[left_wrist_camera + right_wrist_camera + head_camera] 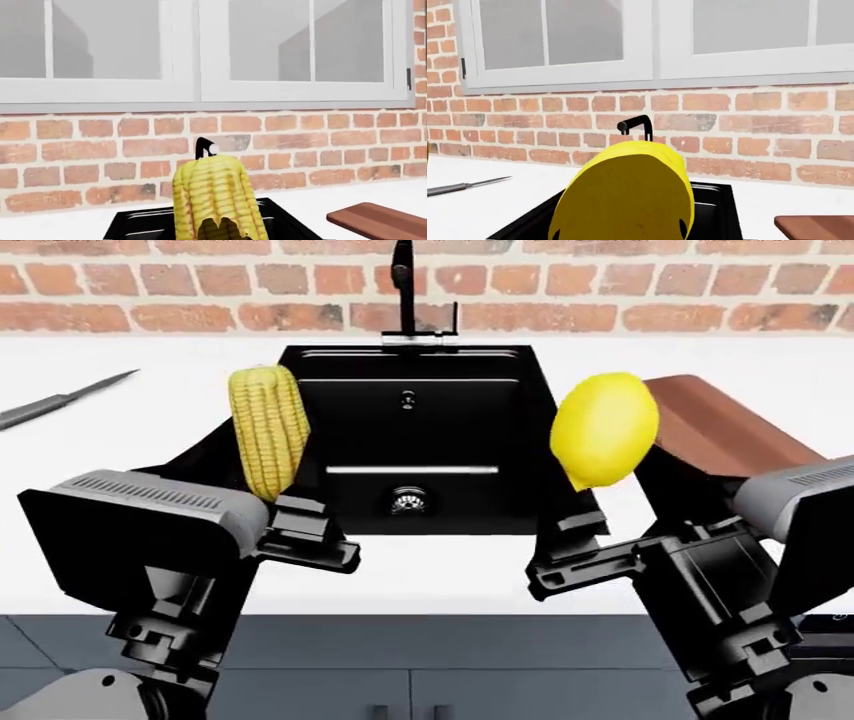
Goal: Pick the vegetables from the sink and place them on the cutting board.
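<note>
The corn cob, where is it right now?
In the head view the corn cob stands upright in the left gripper, lifted at the left edge of the sink, opposite the lemon.

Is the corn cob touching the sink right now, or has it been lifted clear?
Apart. The head view shows the corn cob upright in the left gripper, raised above the sink.

I am seeing two vegetables: one corn cob [268, 430] and one lemon-shaped oval [605, 428]. I am also counting one sink [454, 505], one cutting board [727, 430] and one knife [60, 400].
</note>
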